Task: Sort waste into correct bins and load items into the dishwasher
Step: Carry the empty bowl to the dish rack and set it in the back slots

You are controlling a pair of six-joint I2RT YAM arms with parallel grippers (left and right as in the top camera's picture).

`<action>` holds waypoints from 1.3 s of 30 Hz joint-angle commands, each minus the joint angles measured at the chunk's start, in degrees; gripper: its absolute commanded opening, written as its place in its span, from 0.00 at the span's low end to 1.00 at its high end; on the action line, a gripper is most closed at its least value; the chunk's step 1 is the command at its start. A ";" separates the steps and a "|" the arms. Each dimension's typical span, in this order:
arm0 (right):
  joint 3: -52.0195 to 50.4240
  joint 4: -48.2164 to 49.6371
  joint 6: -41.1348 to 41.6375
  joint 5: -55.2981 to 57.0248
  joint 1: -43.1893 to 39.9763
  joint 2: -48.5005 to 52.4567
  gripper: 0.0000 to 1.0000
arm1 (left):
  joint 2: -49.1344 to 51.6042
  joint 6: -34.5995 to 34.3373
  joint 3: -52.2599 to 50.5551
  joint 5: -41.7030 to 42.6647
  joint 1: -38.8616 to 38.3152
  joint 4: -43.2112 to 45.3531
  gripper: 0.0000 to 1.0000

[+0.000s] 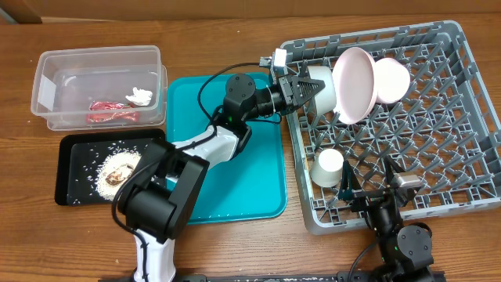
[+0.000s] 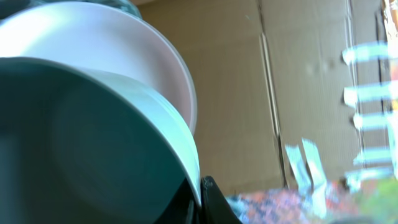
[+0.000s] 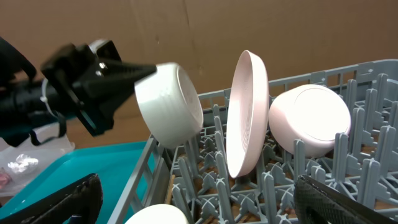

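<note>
My left gripper is shut on the rim of the small cream bowl and holds it on its side over the back left of the grey dish rack. The round pink plate stands upright just right of it, with the pink bowl just right of the plate. The white cup lies in the rack's front left. In the right wrist view I see the cream bowl, plate and pink bowl. My right gripper is open and empty at the rack's front edge.
The clear tub at back left holds the red wrapper and the white tissue. The black tray in front of it holds rice scraps. A teal tray lies between the bins and the rack.
</note>
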 commanded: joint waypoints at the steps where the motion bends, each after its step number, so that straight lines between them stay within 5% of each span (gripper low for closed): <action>1: -0.61 0.39 -0.02 -0.04 0.33 -0.57 1.00 | 2.71 -2.78 0.26 -3.78 0.00 0.42 0.10; 7: -0.61 0.39 -0.02 -0.04 0.33 -0.57 1.00 | 4.00 -4.94 0.28 -3.28 -0.24 2.47 0.05; 13: -0.61 0.39 -0.02 -0.04 0.33 -0.57 1.00 | 3.98 -7.28 0.85 -4.20 0.33 16.41 0.04; 24: -0.61 0.39 -0.02 -0.04 0.33 -0.57 1.00 | 3.98 1.11 1.49 -1.79 -0.66 3.13 0.04; 39: -0.61 0.39 -0.02 -0.04 0.33 -0.57 1.00 | 4.00 2.67 1.51 -1.18 -1.77 7.32 0.04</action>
